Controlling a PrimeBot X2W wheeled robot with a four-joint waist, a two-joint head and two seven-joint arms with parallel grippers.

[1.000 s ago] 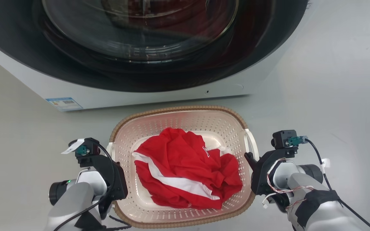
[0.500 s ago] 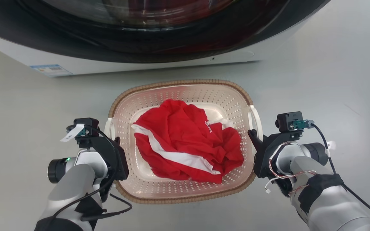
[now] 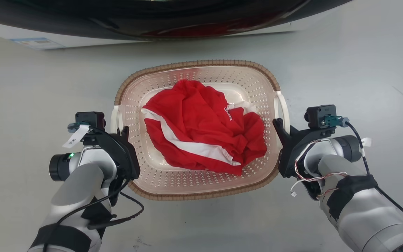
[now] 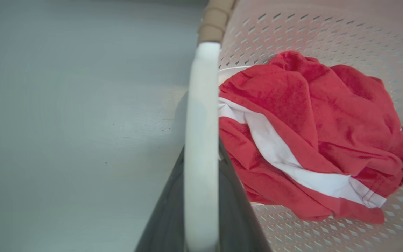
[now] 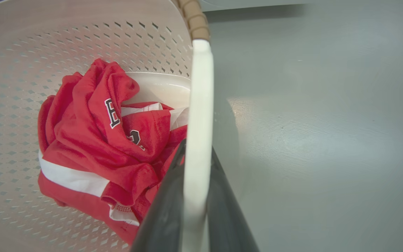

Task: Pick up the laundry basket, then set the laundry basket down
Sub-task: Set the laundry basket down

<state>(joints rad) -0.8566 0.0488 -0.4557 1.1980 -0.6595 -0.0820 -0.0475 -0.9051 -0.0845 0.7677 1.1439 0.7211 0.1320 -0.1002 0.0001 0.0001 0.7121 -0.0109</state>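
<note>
Laundry basket (image 3: pixel 194 180), cream-white perforated plastic with a brown woven-look rim, sits dead centre between the 2 arms. It's over the pale grey floor (image 3: pixel 345 70) and near the white washing machine with the dark round door (image 3: pixel 187 10) at the top of the head view. Left claw (image 3: pixel 121 132) is pinched narrow on the white left handle (image 4: pixel 201 140), with 1 dark finger (image 4: pixel 164 220) either side of it in the left wrist view. Right claw (image 3: pixel 278 126) mirrors it, closed tight around the white right handle (image 5: pixel 198 140). Inside, a crumpled red garment with a white stripe (image 3: pixel 201 129) lies heaped in the middle, touching neither claw.

Whether the base is off the floor, I cannot tell from these angles. My read is that this is the carry-and-lower part of the job. To do it well, both arms want to move as a pair, same height and same pace, so the laundry basket rides flat and the garment doesn't slide to 1 side. Those handles look thin and smooth, so a twist of either wrist could let 1 slip, and the wrists should be square to them. Come down gently until the whole base meets the floor at once. Only then part the fingers, both sides together.
</note>
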